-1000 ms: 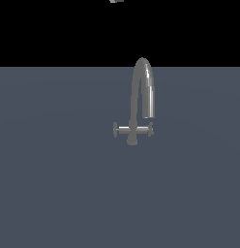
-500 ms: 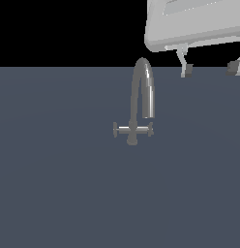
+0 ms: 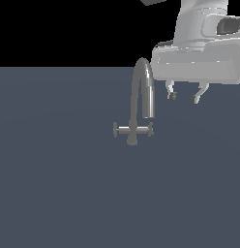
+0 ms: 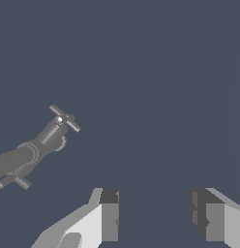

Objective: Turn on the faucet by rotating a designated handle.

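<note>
The arm (image 3: pixel 202 43) runs off the exterior view's top and right edges. In the wrist view, the faucet (image 4: pixel 30 155) and both fingers (image 4: pixel 110 215) are cut by the frame.

Setting, as we record it: one flat, matte slate-grey surface (image 3: pixel 59 184) filling the lower part of the exterior view and all of the wrist view's backdrop (image 4: pixel 141 72). Above a straight horizon we see plain black void (image 3: pixel 59 31). Lighting even; we find only faint tonal bands.
</note>
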Available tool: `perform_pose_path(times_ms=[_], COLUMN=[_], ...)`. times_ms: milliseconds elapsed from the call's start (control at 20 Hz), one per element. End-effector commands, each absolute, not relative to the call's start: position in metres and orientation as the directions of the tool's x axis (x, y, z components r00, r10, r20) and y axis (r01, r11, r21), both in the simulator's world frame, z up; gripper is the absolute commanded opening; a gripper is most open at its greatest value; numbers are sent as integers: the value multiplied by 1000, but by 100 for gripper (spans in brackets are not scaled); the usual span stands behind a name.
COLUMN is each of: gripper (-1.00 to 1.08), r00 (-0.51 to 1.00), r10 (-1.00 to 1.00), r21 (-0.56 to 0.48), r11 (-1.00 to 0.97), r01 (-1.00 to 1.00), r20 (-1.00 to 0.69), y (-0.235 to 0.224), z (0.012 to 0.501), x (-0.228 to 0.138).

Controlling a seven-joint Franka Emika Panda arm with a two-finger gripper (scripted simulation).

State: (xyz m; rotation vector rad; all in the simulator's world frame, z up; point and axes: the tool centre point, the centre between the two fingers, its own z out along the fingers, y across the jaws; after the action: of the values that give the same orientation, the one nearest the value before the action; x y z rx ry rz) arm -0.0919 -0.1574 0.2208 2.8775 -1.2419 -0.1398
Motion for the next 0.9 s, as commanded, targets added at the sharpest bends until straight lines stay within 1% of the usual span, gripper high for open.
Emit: perform_pose_path(times_ms=[0, 50, 100, 150, 200, 250, 300, 350, 400, 450, 500, 550, 600, 650, 700, 750, 800, 850], gripper=[57, 57, 76, 73, 86, 88, 74, 74, 79, 66, 73, 71, 71, 87, 87, 86, 86, -17], r00=[592, 584, 538, 518, 492, 467, 382, 368, 329, 310, 284, 190, 138, 154, 155, 70, -17, -76], r10=[-796, -802, -834, -847, -860, -867, -907, -912, -913, -905, -900, -912, -915, -927, -927, -923, -911, -887], r21=[25, 15, -6, -19, -39, -31, -48, -51, -17, -23, 9, 40, 58, -31, -32, 32, 98, 165], r11=[-600, -591, -541, -520, -492, -469, -379, -365, -335, -317, -304, -219, -172, -153, -153, -89, -26, 0], r01=[-800, -807, -841, -854, -870, -883, -924, -929, -942, -948, -953, -975, -983, -988, -988, -996, -995, -986], r20=[-127, -126, -123, -120, -136, -172, -180, -182, -241, -293, -332, -364, -379, -341, -341, -379, -412, -456], y=[-142, -131, -136, -139, -125, -101, -134, -142, -129, -114, -82, -94, -121, -101, -101, -114, -152, -164], z=[180, 169, 163, 155, 146, 129, 131, 131, 122, 118, 109, 103, 89, 92, 93, 118, 73, 62], x=[-83, -72, -60, -48, -35, -32, -19, -22, -23, -13, -5, -28, -33, 12, 12, -43, -53, -94])
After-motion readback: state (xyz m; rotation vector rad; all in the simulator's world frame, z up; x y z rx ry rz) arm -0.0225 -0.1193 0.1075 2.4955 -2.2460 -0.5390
